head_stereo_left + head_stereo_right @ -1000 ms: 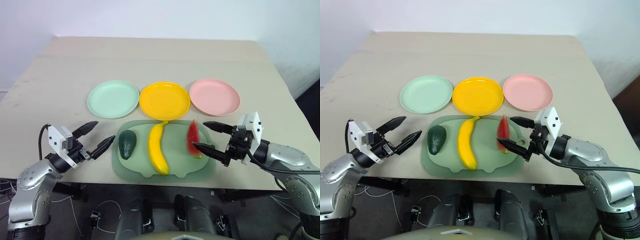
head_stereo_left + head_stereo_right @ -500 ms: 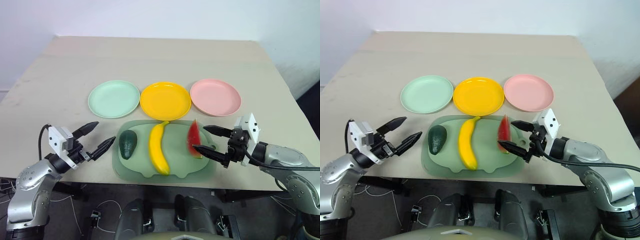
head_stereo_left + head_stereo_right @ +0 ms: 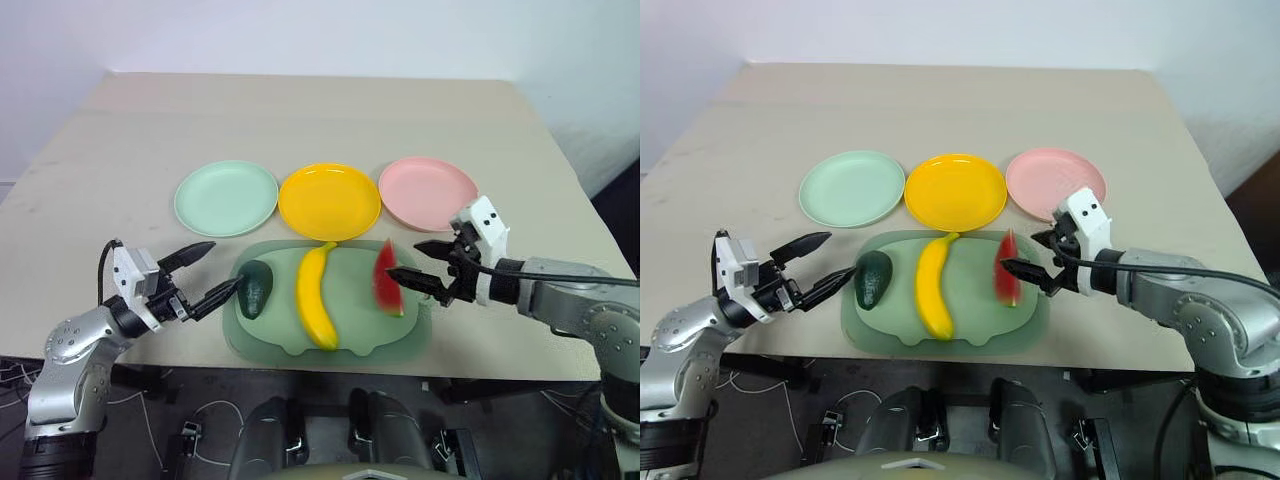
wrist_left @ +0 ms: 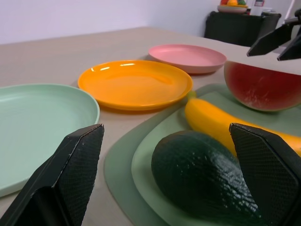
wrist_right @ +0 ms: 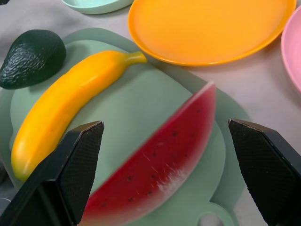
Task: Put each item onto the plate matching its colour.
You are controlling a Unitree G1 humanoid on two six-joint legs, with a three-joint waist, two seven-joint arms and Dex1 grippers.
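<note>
While both grippers are spread and empty, the red toy watermelon wedge (image 3: 386, 279) is beside the right gripper (image 3: 412, 263), its long axis running across the jaws.

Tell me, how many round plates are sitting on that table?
3, in a row behind the tray: the mint green plate on the left, the yellow plate in the middle, the pink plate on the right. All bare; nothing seems hidden.

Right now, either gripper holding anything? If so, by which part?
Nothing held. Left gripper is open beside the dark green toy avocado; right gripper is open beside the red watermelon wedge, not closed on it.
</note>
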